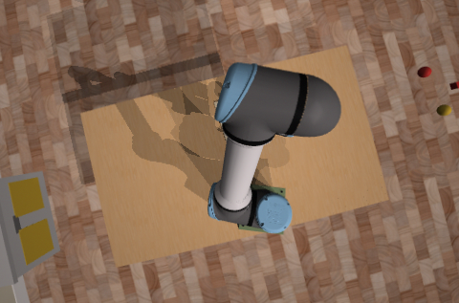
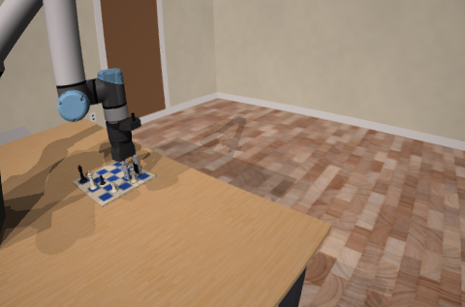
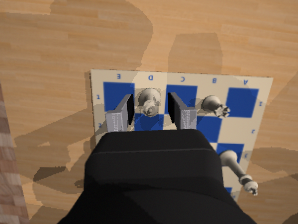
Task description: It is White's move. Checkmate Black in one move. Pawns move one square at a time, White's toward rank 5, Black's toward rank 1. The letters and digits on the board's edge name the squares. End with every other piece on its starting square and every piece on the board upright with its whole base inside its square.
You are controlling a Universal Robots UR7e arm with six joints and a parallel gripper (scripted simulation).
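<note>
Standing on wooden table (image 2: 203, 230): small chessboard (image 2: 108, 197) near far edge. Gripper (image 3: 150, 111) open, empty, straddling white piece (image 3: 148, 98) at D1. Parquet floor (image 2: 349, 162), brown door (image 2: 128, 31), beige walls.

Chessboard (image 2: 145, 177) on table (image 2: 203, 239), pieces atop.

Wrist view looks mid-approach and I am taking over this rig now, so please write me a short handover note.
Claw: open, holding nothing, fingers either side of the white piece on the D-file edge square of the chessboard.
Other white pieces: one near file B, another further along the board's right side. Black pieces stand at the board's left end in the exterior view.
Done: claw lined up over the piece.
Left: close, lift, place the mating move, every piece upright inside its square.
</note>
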